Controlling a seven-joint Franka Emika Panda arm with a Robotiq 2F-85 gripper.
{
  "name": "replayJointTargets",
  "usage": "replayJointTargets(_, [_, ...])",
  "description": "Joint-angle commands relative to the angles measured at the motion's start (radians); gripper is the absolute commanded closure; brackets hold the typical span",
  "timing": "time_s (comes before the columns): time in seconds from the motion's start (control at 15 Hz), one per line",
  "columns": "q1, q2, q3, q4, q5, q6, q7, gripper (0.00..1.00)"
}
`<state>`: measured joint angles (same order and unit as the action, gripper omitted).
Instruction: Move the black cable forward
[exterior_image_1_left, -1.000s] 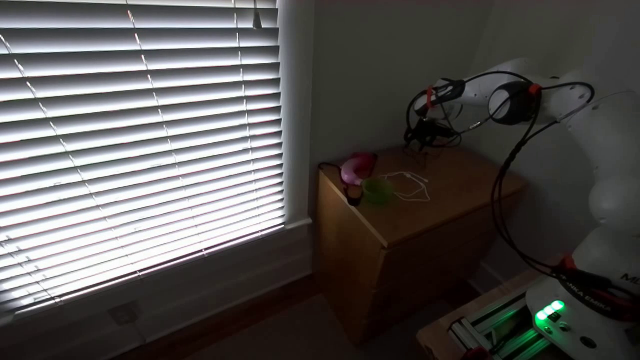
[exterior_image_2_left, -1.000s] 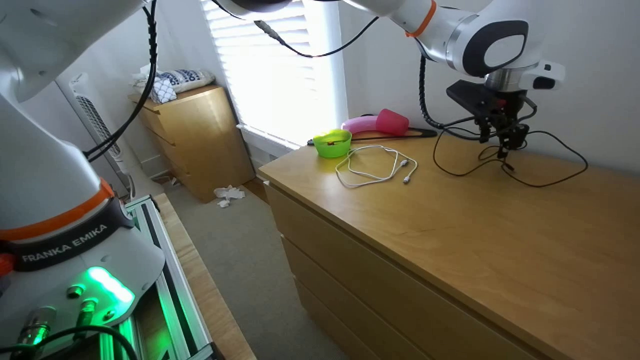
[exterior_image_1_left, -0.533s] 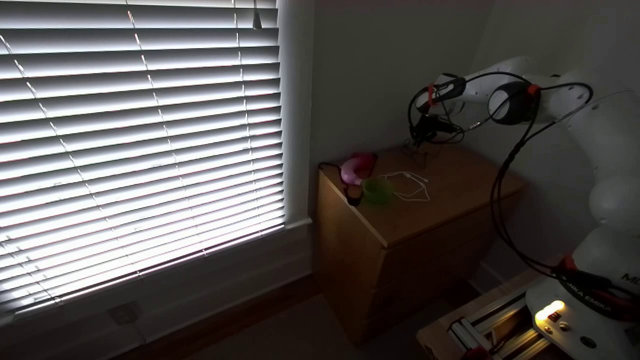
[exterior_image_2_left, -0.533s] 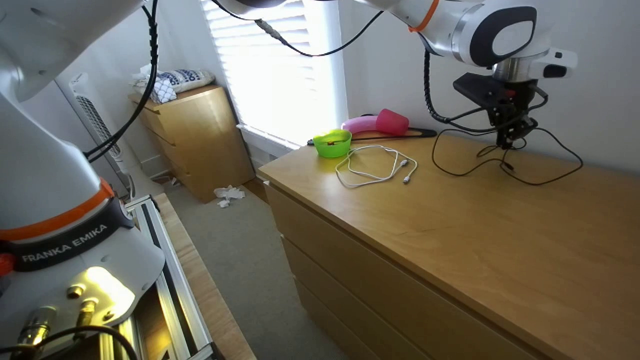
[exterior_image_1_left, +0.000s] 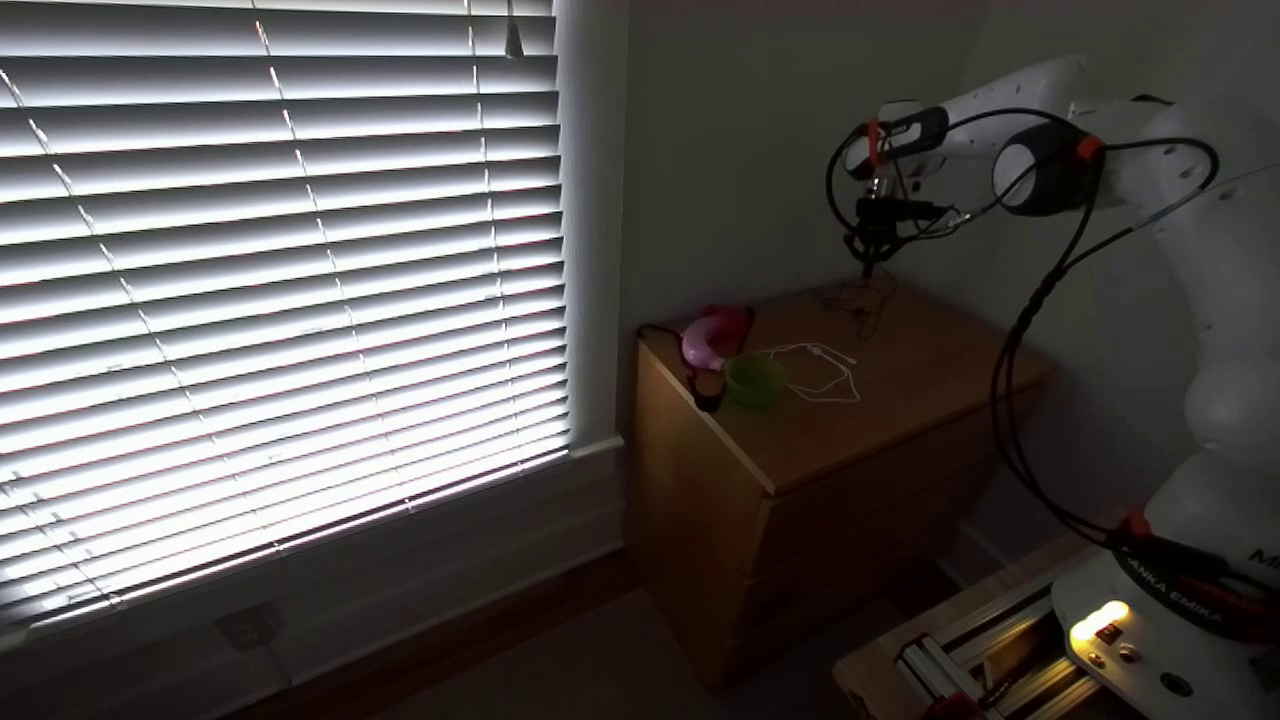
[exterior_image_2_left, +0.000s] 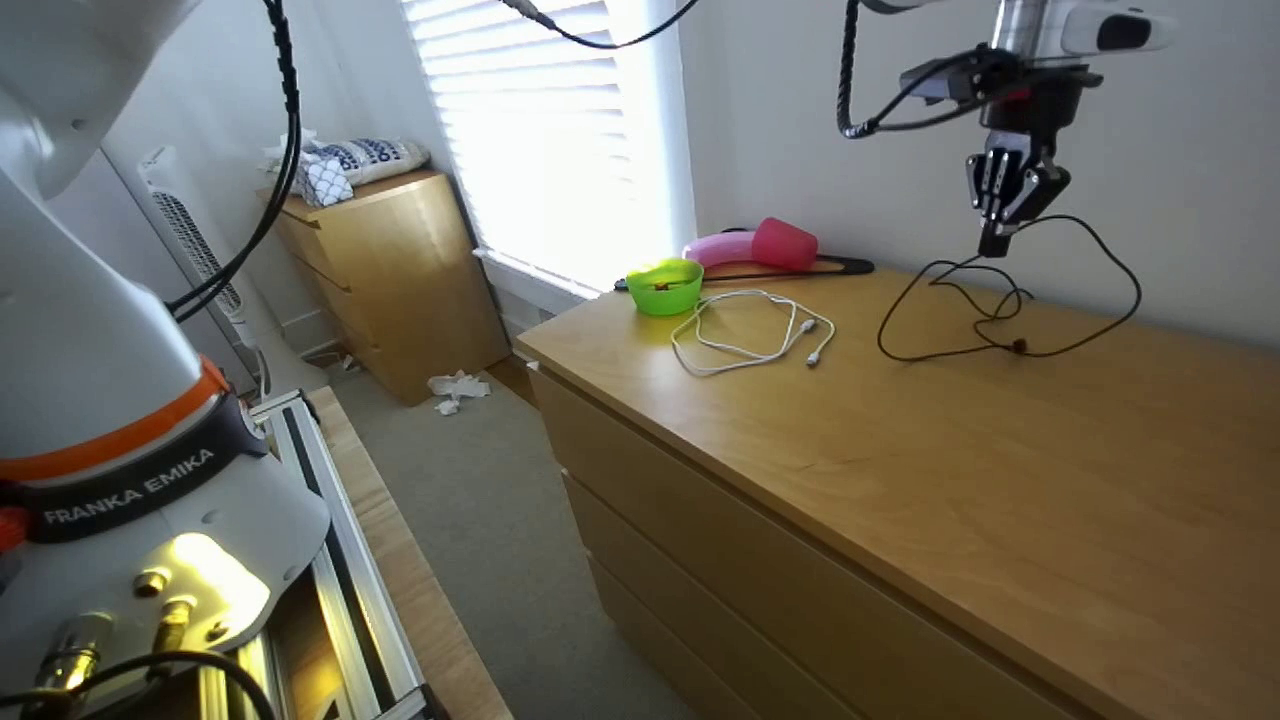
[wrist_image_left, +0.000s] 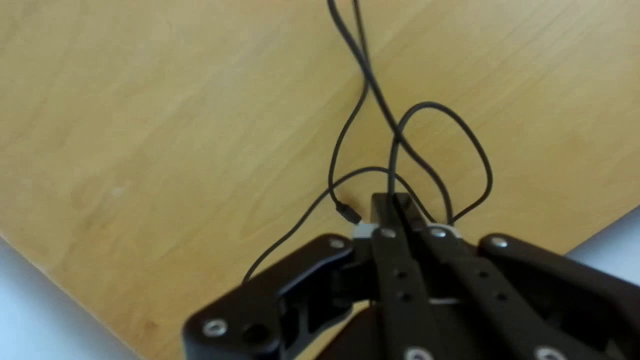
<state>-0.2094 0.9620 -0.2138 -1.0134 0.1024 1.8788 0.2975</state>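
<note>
We see the two-fingered black gripper (exterior_image_2_left: 994, 243) clenched on the thin black cable (wrist_image_left: 369, 76), its fingertips (wrist_image_left: 380, 215) pinching a strand above the wide light-wood dresser (exterior_image_2_left: 900, 440). From the grip, one loop arches through the air beside the gripper; other loops lie beneath it on the dresser, where we also make out the cable's small dark connector (exterior_image_2_left: 1019, 346). Well apart from the gripper, in both exterior views, we find the round bright-green bowl (exterior_image_2_left: 664, 300); it holds something yellow (exterior_image_2_left: 668, 270) and small darker bits too tiny for us to name. Between the bowl and the gripper lies a looped white cable (exterior_image_2_left: 712, 371). Near the bowl, a curved pale-pink piece (exterior_image_2_left: 722, 248) meets a deeper-pink cup shape (exterior_image_2_left: 785, 246), with a long slim black object (exterior_image_2_left: 848, 266) just beside them. Farther from the gripper we have bright white slatted blinds (exterior_image_1_left: 230, 290), another wooden chest (exterior_image_2_left: 430, 290) bearing a patterned pillow (exterior_image_2_left: 365, 160), a slender white fan (exterior_image_2_left: 190, 225) and crumpled white paper (exterior_image_2_left: 460, 388) on grey carpet (exterior_image_2_left: 480, 480).
</note>
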Motion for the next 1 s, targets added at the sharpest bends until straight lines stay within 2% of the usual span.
replayJointTargets(0.0, [0.015,-0.161,-0.020,-0.142,-0.011,-0.165,0.010,0.99])
replayJointTargets(0.2, [0.004,-0.270,-0.053,-0.232,-0.022,-0.293,0.005,0.99])
replayJointTargets(0.33, [-0.003,-0.356,-0.082,-0.327,-0.024,-0.329,-0.003,0.99])
replayJointTargets(0.67, [0.005,-0.572,-0.159,-0.551,-0.031,-0.309,0.007,0.99])
replayJointTargets(0.73, [-0.024,-0.621,-0.129,-0.588,-0.055,-0.311,0.016,0.99])
replayJointTargets(0.93, [-0.022,-0.771,-0.140,-0.712,-0.096,-0.268,0.044,0.99])
